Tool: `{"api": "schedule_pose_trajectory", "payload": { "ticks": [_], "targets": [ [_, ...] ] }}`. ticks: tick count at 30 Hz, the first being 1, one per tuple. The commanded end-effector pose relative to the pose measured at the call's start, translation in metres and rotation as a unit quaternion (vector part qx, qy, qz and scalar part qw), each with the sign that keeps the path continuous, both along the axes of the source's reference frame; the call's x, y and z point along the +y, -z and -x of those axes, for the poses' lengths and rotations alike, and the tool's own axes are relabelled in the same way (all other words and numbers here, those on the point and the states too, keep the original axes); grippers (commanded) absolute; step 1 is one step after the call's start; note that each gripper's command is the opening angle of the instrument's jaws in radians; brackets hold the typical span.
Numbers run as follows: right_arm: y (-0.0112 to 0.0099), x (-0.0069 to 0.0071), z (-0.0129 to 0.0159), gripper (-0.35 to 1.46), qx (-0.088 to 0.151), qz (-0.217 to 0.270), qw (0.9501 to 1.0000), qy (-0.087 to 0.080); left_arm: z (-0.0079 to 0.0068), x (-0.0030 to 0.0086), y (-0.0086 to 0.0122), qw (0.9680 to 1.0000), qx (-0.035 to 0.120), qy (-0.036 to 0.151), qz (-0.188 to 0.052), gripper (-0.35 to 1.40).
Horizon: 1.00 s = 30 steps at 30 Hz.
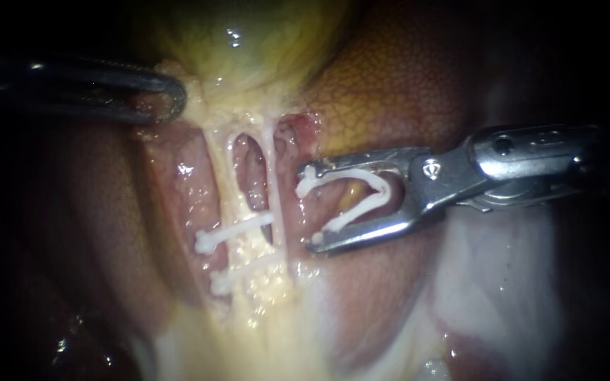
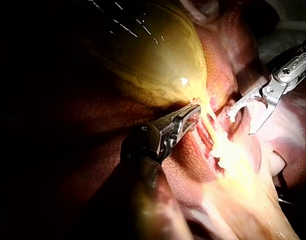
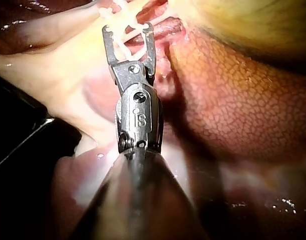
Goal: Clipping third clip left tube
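Two pale tubes run down from the gallbladder (image 1: 241,35): the left tube (image 1: 218,176) and the right tube (image 1: 274,169). Two white clips (image 1: 238,227) (image 1: 245,271) lie across the left tube low down. My right instrument (image 1: 312,206) (image 2: 241,124) (image 3: 128,30) carries an open white clip (image 1: 347,174) between its wide-set jaws. Its tips stand just right of the right tube, around neither tube. My left instrument (image 1: 174,99) (image 2: 195,112) is shut on pale tissue at the gallbladder's neck, above the tubes.
Mottled brown liver (image 1: 390,92) lies behind and to the right of the tubes. Pale fatty tissue (image 1: 270,317) spreads below the clips. A whitish membrane (image 1: 488,282) lies under the right instrument's shaft.
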<state>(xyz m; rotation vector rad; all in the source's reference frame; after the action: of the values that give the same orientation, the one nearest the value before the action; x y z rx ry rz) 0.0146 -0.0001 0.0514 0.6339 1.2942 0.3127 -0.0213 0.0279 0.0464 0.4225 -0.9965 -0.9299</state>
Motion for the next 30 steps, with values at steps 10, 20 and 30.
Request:
{"api": "schedule_pose_trajectory", "payload": {
  "ticks": [10,20,30],
  "targets": [
    [-0.0015,0.0002,-0.0022,0.45,0.004,-0.005,1.0,0.005,0.0001,-0.0001,-0.0001,1.0,-0.001,0.0,0.0,-0.35],
    [-0.0039,-0.0001,-0.0041,0.45,0.003,-0.013,0.9999,0.009,0.0001,-0.0002,0.0001,1.0,-0.001,-0.001,-0.001,-0.35],
    [-0.0058,0.0001,-0.005,0.45,0.002,-0.017,0.9998,0.011,0.0002,-0.0003,0.0002,1.0,-0.001,-0.001,-0.001,-0.35]
  ]
}}
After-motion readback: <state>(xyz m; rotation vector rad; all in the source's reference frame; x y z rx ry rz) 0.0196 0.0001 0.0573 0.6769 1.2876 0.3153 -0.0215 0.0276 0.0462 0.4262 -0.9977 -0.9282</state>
